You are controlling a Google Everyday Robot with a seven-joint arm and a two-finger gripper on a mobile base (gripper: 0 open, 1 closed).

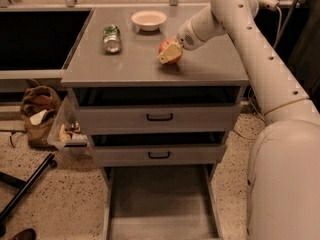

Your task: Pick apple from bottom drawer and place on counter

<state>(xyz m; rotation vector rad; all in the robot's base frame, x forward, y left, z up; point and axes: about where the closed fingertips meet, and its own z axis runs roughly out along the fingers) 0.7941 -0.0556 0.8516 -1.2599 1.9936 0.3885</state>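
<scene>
While jaws open at apple (pixel 164 46), both at counter (pixel 125 66) middle

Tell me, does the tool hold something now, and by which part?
The tool holds nothing now; it opens at the apple, low over the counter.

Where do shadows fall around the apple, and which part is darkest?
Camera view: a soft shadow lies on the counter just under the apple, beside the gripper near the counter's middle; the left bench recess is nearly black.
</scene>
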